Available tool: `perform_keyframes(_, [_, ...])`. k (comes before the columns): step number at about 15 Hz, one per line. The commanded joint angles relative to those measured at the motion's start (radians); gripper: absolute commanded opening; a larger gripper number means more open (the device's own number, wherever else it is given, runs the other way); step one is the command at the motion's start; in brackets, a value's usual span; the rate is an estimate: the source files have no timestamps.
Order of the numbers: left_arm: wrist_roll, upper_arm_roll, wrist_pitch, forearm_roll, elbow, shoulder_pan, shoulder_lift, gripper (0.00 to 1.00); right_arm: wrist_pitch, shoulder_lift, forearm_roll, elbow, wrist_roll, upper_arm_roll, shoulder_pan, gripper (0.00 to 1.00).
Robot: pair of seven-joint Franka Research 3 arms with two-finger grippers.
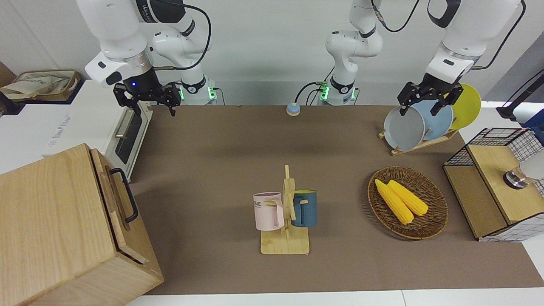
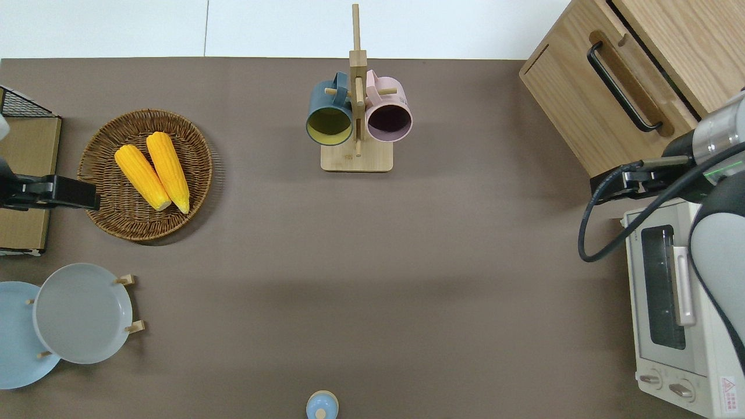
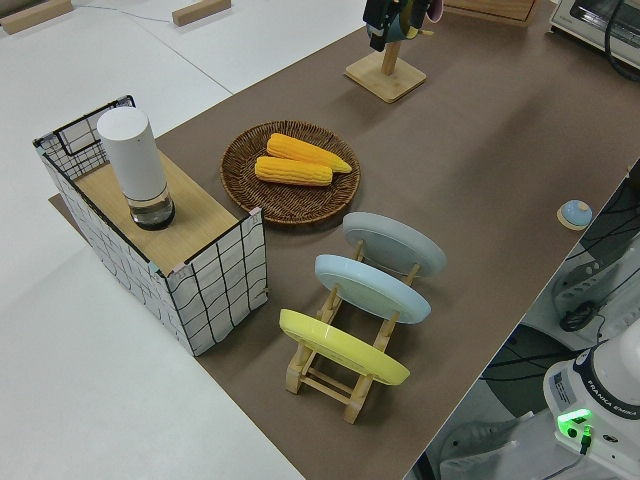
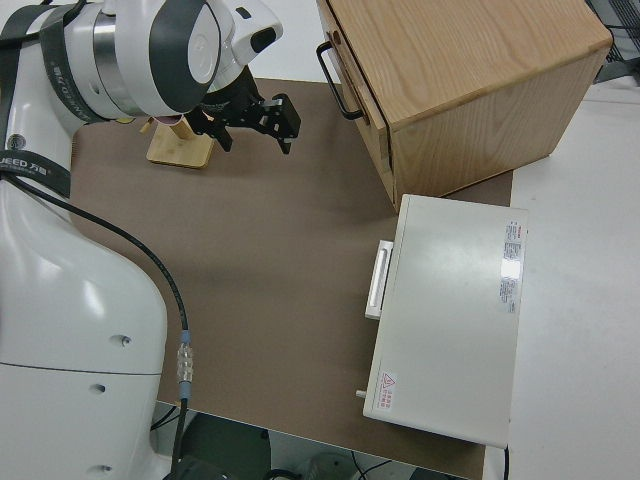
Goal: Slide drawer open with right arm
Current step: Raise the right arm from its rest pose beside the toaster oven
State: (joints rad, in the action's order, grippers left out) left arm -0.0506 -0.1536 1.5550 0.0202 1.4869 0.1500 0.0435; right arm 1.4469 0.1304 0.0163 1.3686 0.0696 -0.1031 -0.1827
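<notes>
The right pincer [image 1: 146, 98], jaws apart, hangs seemingly over the toaster oven's [image 2: 669, 302] corner (drawer [image 2: 625, 87] shut); left arm parked.

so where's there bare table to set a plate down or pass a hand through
The widest bare patch of the table lies between the mug stand and the small blue button, reaching toward the toaster oven. Another strip runs between the mug stand and the cabinet. It is crowded at the left arm's end: corn basket, plate rack, wire-grid box.
</notes>
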Motion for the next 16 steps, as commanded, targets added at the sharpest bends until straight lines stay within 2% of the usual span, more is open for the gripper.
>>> perform_keyframes(1, [-0.008, -0.017, 0.000, -0.011, -0.020, 0.017, 0.013, 1.00, -0.006, -0.003, -0.004, 0.000, -0.019, 0.046, 0.070, 0.992])
perform_keyframes(4, [-0.008, -0.017, 0.000, -0.011, -0.020, 0.017, 0.013, 1.00, -0.005, -0.005, 0.014, 0.000, -0.017, 0.143, 0.166, 0.992])
perform_keyframes(5, [-0.008, -0.017, 0.000, -0.011, -0.020, 0.017, 0.013, 1.00, -0.005, -0.005, 0.028, 0.000, -0.017, 0.161, 0.184, 0.992])
perform_keyframes(6, [-0.008, -0.017, 0.000, -0.011, -0.020, 0.017, 0.013, 1.00, -0.006, -0.005, 0.037, 0.000, -0.014, 0.169, 0.186, 0.992])
perform_keyframes(13, [-0.008, -0.017, 0.000, -0.012, -0.020, 0.017, 0.013, 1.00, -0.010, 0.000, 0.108, 0.000, -0.013, 0.169, 0.170, 0.992])
perform_keyframes(16, [-0.008, -0.017, 0.000, -0.011, -0.020, 0.017, 0.013, 1.00, -0.010, 0.002, 0.195, 0.000, -0.011, 0.171, 0.152, 0.992])
